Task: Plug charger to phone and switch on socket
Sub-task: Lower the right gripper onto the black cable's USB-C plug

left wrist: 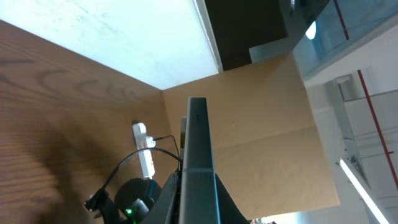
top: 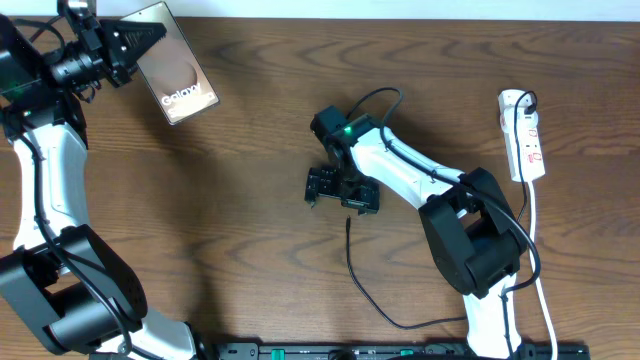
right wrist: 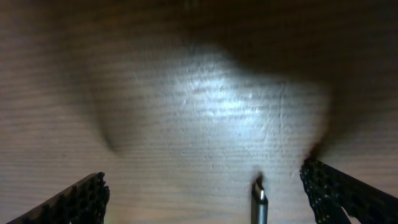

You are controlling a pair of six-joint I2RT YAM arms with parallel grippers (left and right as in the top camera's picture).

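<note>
The phone (top: 178, 68), a light-tan slab with white "Galaxy" text, is lifted at the far left corner with my left gripper (top: 148, 40) shut on its end. In the left wrist view the phone (left wrist: 198, 140) stands edge-on between the jaws of my left gripper (left wrist: 198, 208). My right gripper (top: 342, 191) hangs open at mid-table, just above the charger's plug tip (top: 347, 222). That tip (right wrist: 259, 200) lies on the wood inside my right gripper (right wrist: 205, 199), nearer the right finger (right wrist: 348, 193) and touching neither. The white socket (top: 522, 135) lies at the far right.
The charger's thin black cable (top: 356, 275) curls from the tip toward the near edge and the right arm's base (top: 480, 250). A black plug and a white lead (top: 535, 230) leave the socket. The socket (left wrist: 144, 152) and a cardboard panel (left wrist: 261, 118) show in the left wrist view.
</note>
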